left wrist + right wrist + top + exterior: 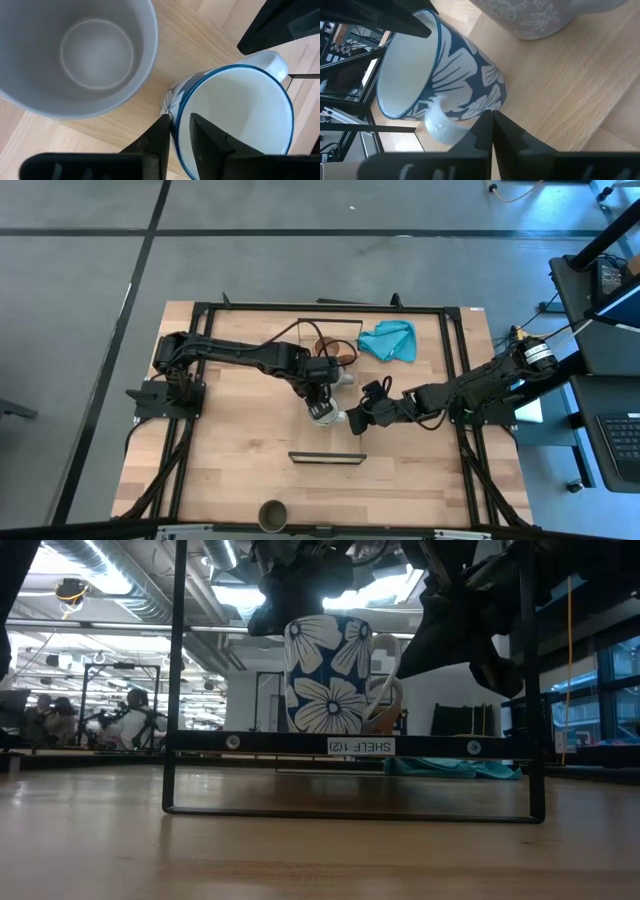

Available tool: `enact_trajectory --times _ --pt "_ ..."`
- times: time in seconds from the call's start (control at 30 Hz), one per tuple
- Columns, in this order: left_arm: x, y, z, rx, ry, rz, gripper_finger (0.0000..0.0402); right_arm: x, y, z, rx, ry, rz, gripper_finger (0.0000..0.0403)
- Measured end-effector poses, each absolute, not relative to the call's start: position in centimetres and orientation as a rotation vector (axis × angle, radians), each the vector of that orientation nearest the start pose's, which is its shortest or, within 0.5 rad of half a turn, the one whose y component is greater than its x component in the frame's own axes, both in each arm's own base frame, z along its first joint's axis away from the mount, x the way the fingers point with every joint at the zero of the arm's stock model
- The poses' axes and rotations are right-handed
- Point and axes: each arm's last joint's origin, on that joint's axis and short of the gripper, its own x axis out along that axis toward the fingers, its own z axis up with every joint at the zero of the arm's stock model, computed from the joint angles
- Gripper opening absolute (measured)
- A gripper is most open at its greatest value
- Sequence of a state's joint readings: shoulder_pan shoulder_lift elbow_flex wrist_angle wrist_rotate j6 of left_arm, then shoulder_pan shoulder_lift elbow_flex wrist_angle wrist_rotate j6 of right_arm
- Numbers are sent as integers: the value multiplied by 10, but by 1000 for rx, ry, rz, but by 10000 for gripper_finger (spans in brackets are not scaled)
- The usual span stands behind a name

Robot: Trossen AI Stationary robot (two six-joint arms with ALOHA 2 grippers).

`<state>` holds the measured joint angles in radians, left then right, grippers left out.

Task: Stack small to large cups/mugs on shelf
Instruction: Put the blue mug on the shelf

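Left pincer (181, 131) is part open around the rim of the blue floral mug (235, 120) on the shelf beside the grey mug (75, 50), while the right pincer (491, 131), shut and empty, hovers at its handle; keep it upright, I'd say, when moving it.

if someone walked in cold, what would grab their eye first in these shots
Probably the blue mug with big white flowers, standing on top of the shelf in the low view. The left gripper straddles its rim, one finger inside and one outside, while the right gripper sits shut next to the mug's handle. A grey mug stands close beside it, and a crumpled teal cloth lies at the table's far side.
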<state>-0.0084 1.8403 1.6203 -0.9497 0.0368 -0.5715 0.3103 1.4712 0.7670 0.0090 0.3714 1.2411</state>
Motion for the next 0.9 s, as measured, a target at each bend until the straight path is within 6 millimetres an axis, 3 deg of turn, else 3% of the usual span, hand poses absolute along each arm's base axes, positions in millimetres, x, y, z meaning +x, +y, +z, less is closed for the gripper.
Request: enact_trajectory --times 0.23,0.5,0.7,0.9 --pt "376 -2 281 -503 1138 316 69 281 79 193 962 519 -446 12" --pt "372 -4 308 -450 1115 339 69 281 79 192 958 526 -451 12" --pt "355 -9 302 -358 1280 430 69 281 79 192 962 527 -455 12" --pt "349 -26 302 -308 1292 442 69 280 81 191 967 545 -437 12"
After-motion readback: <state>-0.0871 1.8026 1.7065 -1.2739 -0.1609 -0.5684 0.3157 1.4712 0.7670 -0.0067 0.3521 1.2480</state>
